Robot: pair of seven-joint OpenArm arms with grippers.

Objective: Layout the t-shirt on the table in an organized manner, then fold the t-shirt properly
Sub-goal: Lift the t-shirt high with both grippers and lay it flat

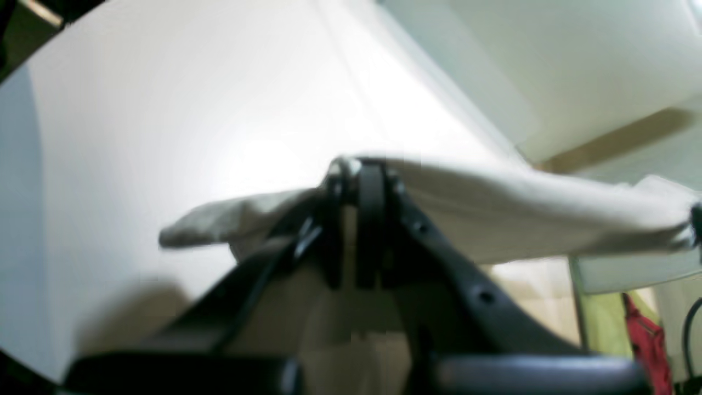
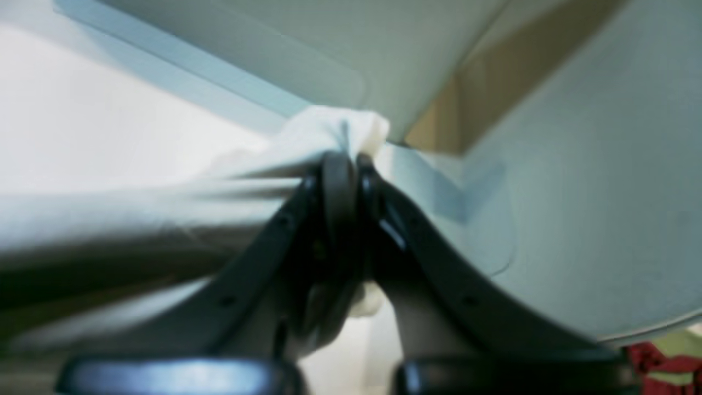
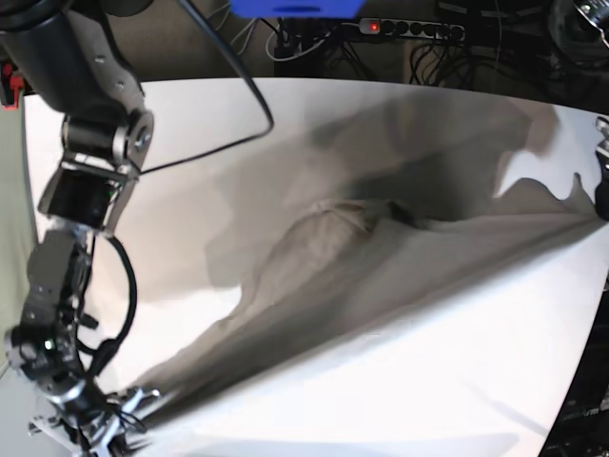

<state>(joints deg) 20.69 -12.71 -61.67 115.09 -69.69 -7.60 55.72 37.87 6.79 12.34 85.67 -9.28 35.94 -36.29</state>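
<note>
White table point(image 3: 457, 381), L end effector point(image 1: 362, 170) & R end effector point(image 2: 348, 162) clamped on t-shirt point(image 3: 324, 257)

T-shirt point(image 3: 362, 276) stretched above table point(image 3: 476, 371), diagonal between right arm's fingers point(image 2: 349, 164) and left arm's fingers point(image 1: 364, 170).

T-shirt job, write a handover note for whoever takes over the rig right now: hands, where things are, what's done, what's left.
Left hand: shut on the t-shirt, pinching one edge of the fabric.
Right hand: shut on the t-shirt too, on a bunched bit of cloth.
T-shirt: stretched taut between the two hands and lifted over the table, casting a large shadow; how much of it touches the tabletop is unclear.
Done: both hands have a grip and the cloth is spread out in the air.
Left: lay it flat on the table, smooth it, then fold it. No fold is made yet.
</note>
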